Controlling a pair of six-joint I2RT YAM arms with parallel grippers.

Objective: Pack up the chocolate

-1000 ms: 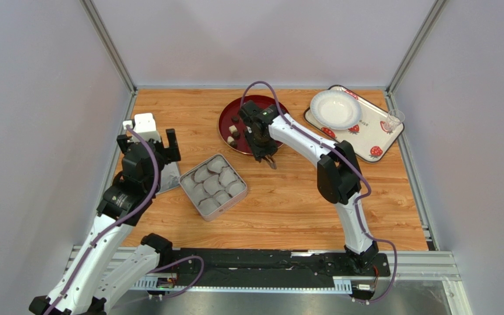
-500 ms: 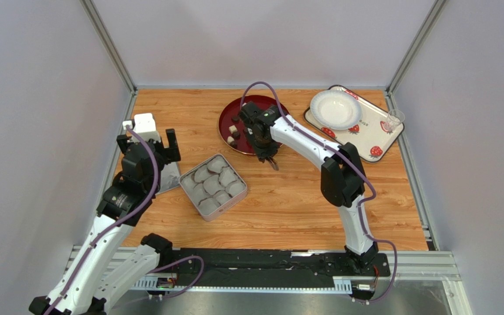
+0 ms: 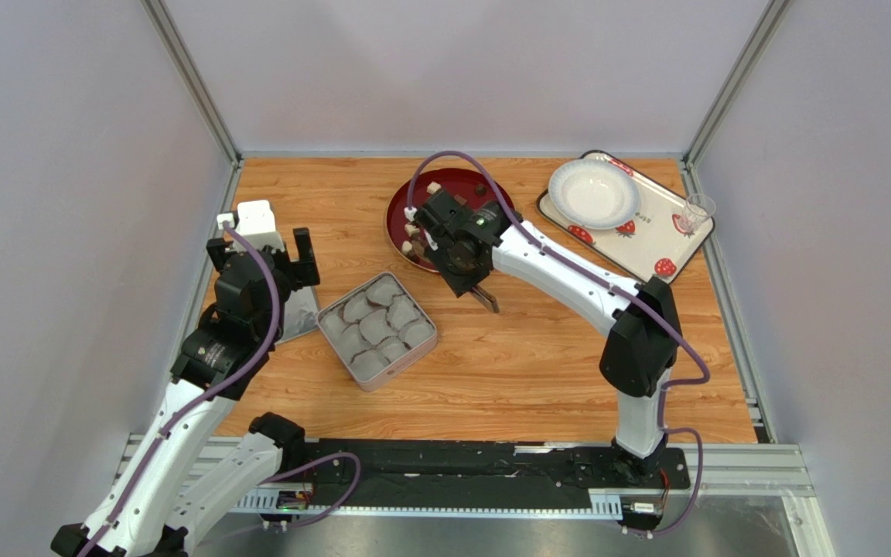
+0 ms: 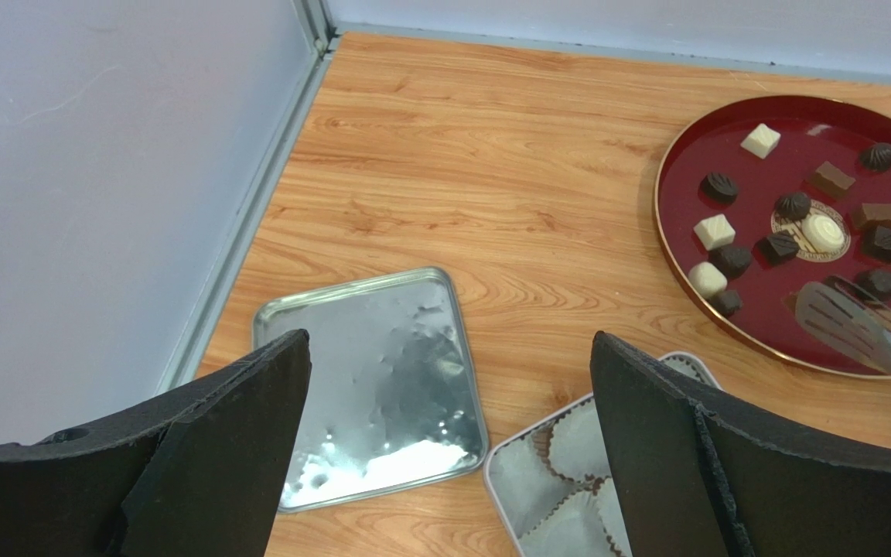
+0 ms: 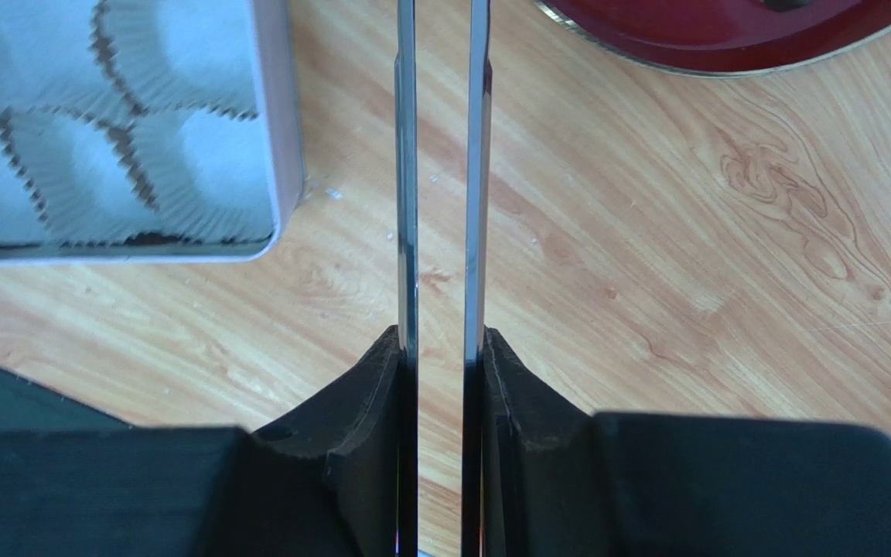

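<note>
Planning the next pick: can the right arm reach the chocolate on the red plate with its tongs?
Likely yes: the right end effector grips the tongs, their tips hang over the red plate beside the chocolate, nothing between.

The white-shelled left arm (image 3: 171, 432) and right arm (image 3: 555, 274) have black joints, a thin purple cable (image 3: 453, 154) along each, and blocky matte-black fingers (image 4: 671, 464).

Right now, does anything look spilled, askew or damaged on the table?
Nothing stands out. The chocolate all sits on the red plate, none on the wood. The tin lies flat with its lid beside it, and the right gripper holds the tongs straight between its fingers.
</note>
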